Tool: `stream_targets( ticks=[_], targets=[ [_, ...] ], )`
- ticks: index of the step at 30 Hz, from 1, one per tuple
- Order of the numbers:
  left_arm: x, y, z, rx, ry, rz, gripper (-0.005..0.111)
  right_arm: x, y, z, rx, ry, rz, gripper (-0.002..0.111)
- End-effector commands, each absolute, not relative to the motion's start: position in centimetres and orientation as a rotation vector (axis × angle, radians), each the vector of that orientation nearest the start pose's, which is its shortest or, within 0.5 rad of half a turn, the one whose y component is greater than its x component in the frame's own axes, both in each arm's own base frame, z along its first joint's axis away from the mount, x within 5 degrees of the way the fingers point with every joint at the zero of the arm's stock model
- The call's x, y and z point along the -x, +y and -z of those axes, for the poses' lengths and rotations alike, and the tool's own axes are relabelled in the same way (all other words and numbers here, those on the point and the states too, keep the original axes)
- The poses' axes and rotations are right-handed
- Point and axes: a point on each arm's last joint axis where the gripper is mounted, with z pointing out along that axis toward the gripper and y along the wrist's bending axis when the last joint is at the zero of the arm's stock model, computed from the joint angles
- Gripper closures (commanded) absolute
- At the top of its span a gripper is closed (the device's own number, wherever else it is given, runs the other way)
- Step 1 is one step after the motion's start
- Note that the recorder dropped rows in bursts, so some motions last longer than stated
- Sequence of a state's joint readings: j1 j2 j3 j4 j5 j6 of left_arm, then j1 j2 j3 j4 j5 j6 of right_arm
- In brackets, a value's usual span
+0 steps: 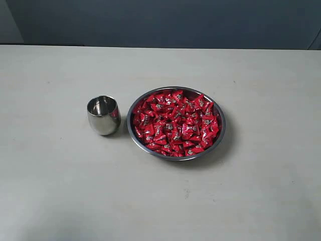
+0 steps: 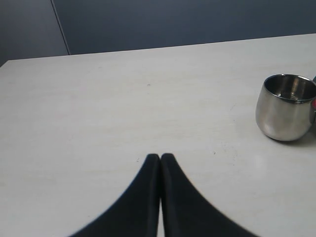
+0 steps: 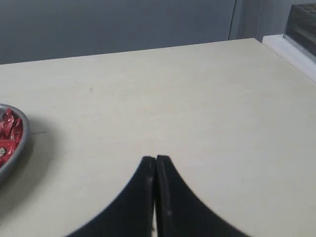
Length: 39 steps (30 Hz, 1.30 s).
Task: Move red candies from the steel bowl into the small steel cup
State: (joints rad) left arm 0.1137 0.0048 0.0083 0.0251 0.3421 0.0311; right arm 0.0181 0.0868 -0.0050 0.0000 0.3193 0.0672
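Note:
The wide steel bowl (image 1: 221, 125) sits at the table's middle, heaped with red candies (image 1: 175, 123). Just left of it stands the small steel cup (image 1: 103, 115), upright, with no candy showing inside. In the left wrist view the cup (image 2: 285, 107) is off to one side of my left gripper (image 2: 160, 157), which is shut on nothing above bare table. My right gripper (image 3: 155, 159) is also shut and holds nothing; the bowl's rim (image 3: 19, 144) with a few red candies (image 3: 10, 131) shows at the picture's edge. Neither arm appears in the exterior view.
The pale table (image 1: 261, 201) stretches around the bowl and cup. A dark blue-grey wall (image 1: 165, 22) runs behind its far edge. In the right wrist view a raised white ledge (image 3: 291, 52) borders the table's corner.

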Motion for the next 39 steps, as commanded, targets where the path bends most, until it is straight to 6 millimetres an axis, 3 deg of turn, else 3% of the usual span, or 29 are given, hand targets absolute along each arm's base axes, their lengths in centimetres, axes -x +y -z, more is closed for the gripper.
stream_targets(
  ticks=[1,12,21,34,39],
  targets=[
    [-5.3,0.7,-18.3,0.055,1.821,-0.124,0.106,-6.1,0.1,-19.3,-0.044,1.865,-0.047,0.108],
    [-5.3,0.7,-18.3,0.055,1.821,-0.124,0.106,-7.2,0.1,-25.9,-0.042,1.779,-0.049,0.108],
    [-5.3,0.7,-18.3,0.055,1.821,-0.124,0.106,-10.1,0.1,-33.0,-0.040,1.713,-0.051,0.108],
    [-5.3,0.7,-18.3,0.055,1.821,-0.124,0.106,-10.2,0.2,-34.0,-0.057,1.600,-0.081,0.108],
    [-5.3,0.7,-18.3,0.055,1.821,-0.124,0.106,-10.3,0.3,-33.6,-0.089,1.647,-0.125,0.108]
  ],
)
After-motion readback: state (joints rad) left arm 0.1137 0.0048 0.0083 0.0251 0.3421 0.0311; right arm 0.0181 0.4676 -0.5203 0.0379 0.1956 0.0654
